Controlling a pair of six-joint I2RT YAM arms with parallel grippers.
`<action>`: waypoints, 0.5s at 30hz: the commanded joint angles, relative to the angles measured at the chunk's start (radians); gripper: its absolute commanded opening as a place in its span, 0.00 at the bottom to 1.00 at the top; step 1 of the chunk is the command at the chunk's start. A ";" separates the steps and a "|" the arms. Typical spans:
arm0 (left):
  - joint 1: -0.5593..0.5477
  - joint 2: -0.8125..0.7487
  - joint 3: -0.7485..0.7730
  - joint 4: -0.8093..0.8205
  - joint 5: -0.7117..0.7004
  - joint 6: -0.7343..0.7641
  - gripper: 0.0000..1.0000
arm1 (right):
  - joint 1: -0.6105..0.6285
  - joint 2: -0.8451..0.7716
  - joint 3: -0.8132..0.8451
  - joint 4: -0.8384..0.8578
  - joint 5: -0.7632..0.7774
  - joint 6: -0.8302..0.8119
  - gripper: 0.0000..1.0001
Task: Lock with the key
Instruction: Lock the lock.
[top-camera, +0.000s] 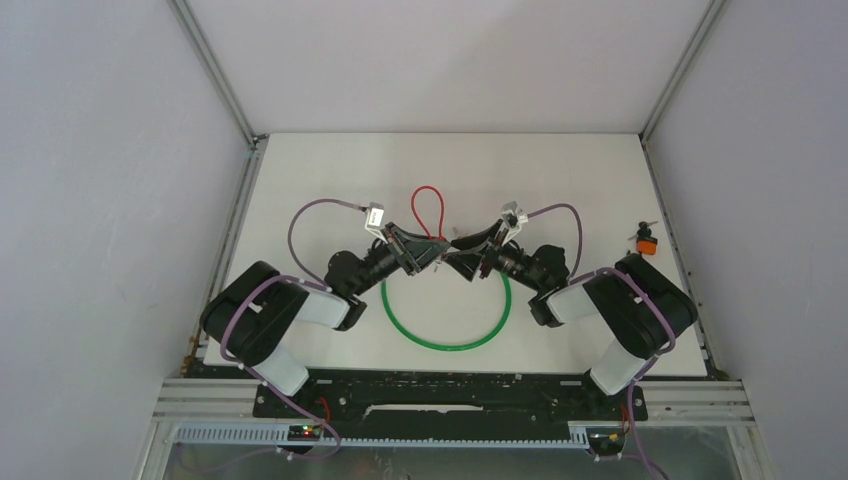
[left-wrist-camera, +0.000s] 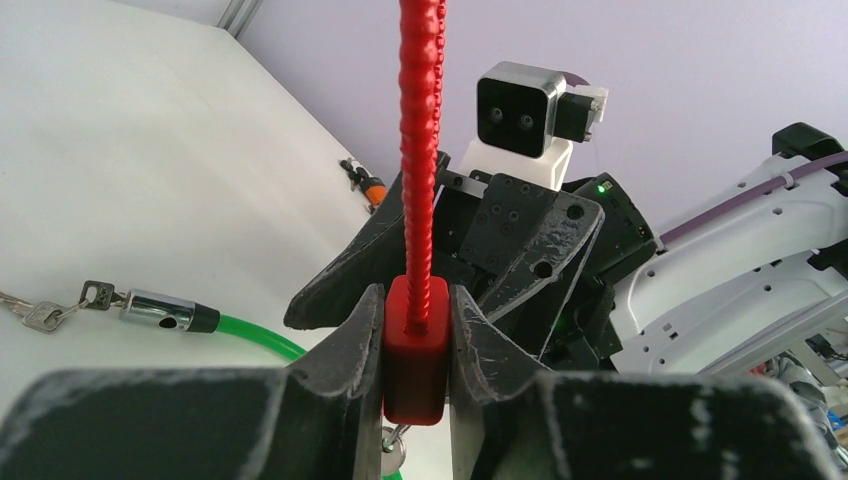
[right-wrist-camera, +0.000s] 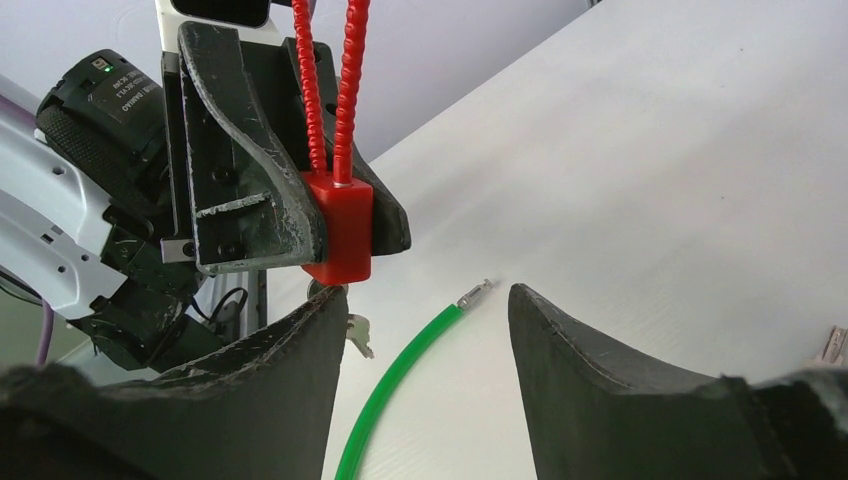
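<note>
Two grey walls (top-camera: 100, 150), white table (top-camera: 450, 170); left claw (left-wrist-camera: 417, 305) clamps red lock (left-wrist-camera: 415, 365), right claw (right-wrist-camera: 425, 292) gapes.

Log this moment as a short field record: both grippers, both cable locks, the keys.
left gripper: shut on red block-shaped plastic lock body
red ribbed cable: leaves that body as a loop
right gripper: open, empty, facing the red body
green plastic-coated cable lock: on white table, metal tip free
small metal keys: on table by green cable's silver barrel
</note>
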 joint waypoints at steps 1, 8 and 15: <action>-0.006 -0.001 0.047 0.100 0.023 0.008 0.00 | 0.014 0.011 0.036 0.056 -0.019 -0.008 0.63; -0.007 0.000 0.045 0.100 0.022 0.010 0.00 | 0.014 0.006 0.036 0.056 -0.029 -0.007 0.63; -0.007 0.000 0.045 0.100 0.023 0.010 0.00 | 0.014 0.003 0.036 0.056 -0.037 -0.005 0.63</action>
